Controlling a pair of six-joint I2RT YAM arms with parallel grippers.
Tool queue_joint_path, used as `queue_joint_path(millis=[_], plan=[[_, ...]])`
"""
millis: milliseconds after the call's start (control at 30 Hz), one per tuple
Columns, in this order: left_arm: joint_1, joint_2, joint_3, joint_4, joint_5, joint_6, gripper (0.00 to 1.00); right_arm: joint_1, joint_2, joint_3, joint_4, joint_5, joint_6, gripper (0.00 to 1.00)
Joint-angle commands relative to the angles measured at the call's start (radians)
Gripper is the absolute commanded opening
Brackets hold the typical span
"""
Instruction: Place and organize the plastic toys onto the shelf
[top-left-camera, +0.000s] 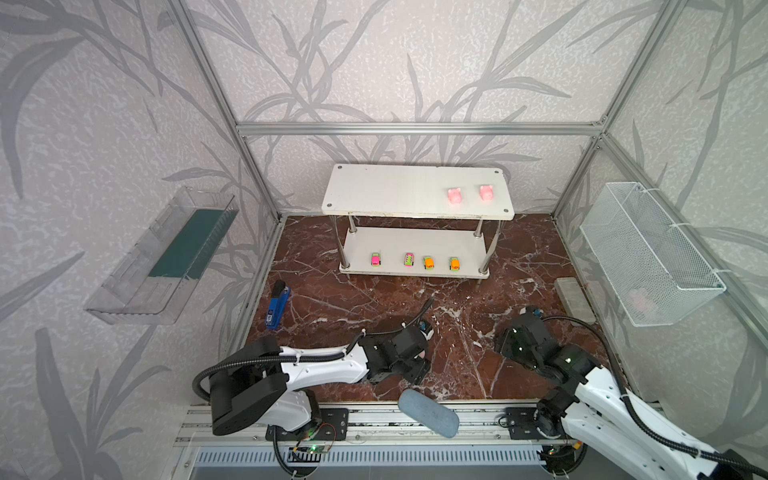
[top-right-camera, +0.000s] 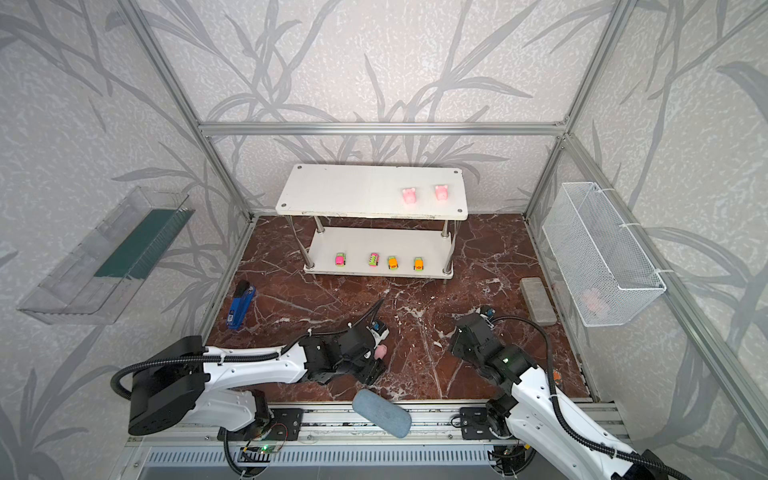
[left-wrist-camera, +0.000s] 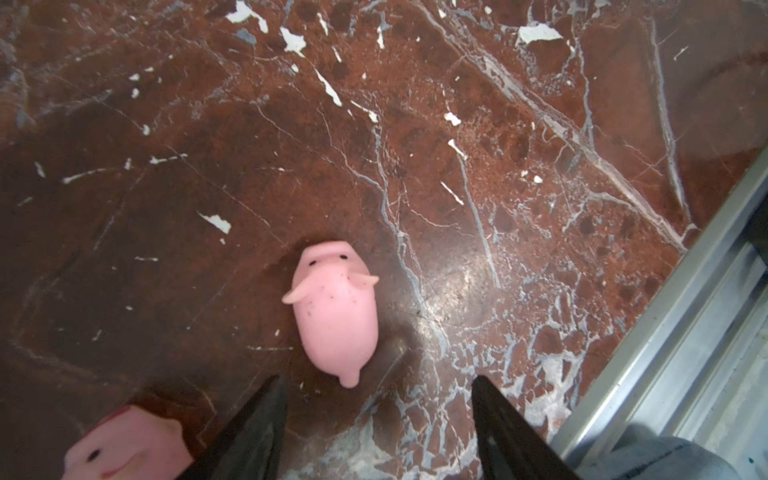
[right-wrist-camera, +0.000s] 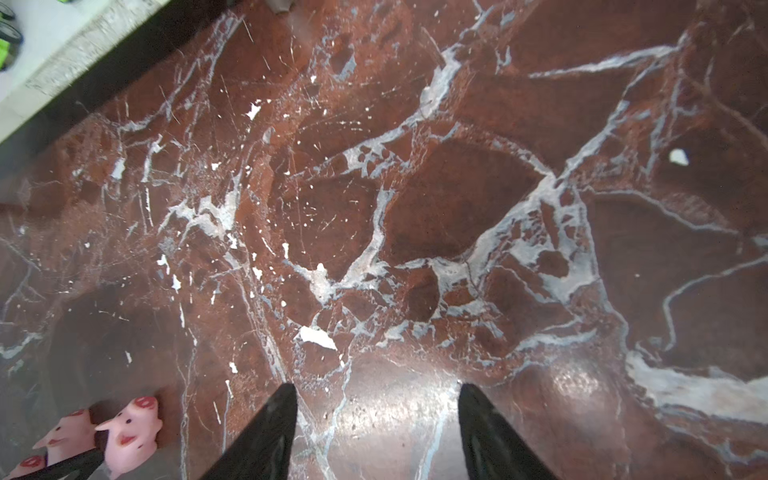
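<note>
Marble top (top-left-camera: 374, 299) — pig (left-wrist-camera: 334, 307), stapler (top-left-camera: 277, 305), pouch (top-left-camera: 429, 412)

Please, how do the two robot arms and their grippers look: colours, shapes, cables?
Both arms, the left arm and the right arm, have white shells and black joint housings. A black ribbed cable runs along each. The left gripper and the right gripper have black, tapering, pointed fingers. A small green light glows on the right arm.

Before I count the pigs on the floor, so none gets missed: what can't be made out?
- Pig by the left claw: top views, arm covers most of it.
- Second pig: left wrist view, cut by the edge.
- Pink thing in basket: top views, blurred by mesh.
</note>
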Motion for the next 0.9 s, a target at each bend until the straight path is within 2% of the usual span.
queue_joint_path(millis=[0,167,567,700,867], plan=[[-0.002,0.027,0.040,0.009,-0.042,0.000,0.69,-0.022,-0.029,-0.016,-0.009,-0.013,-0.026,0.62],[-0.001,0.074,0.059,0.025,-0.069,-0.014,0.68,-0.050,-0.029,-0.029,0.006,-0.045,-0.040,0.62],[-0.001,0.110,0.080,0.017,-0.163,-0.031,0.54,-0.077,0.029,-0.040,0.072,-0.090,-0.064,0.62],[0.001,0.122,0.088,0.019,-0.165,-0.022,0.53,-0.086,0.052,-0.045,0.095,-0.102,-0.071,0.62],[0.002,0.146,0.099,0.019,-0.157,-0.017,0.48,-0.101,0.072,-0.053,0.120,-0.124,-0.078,0.62]])
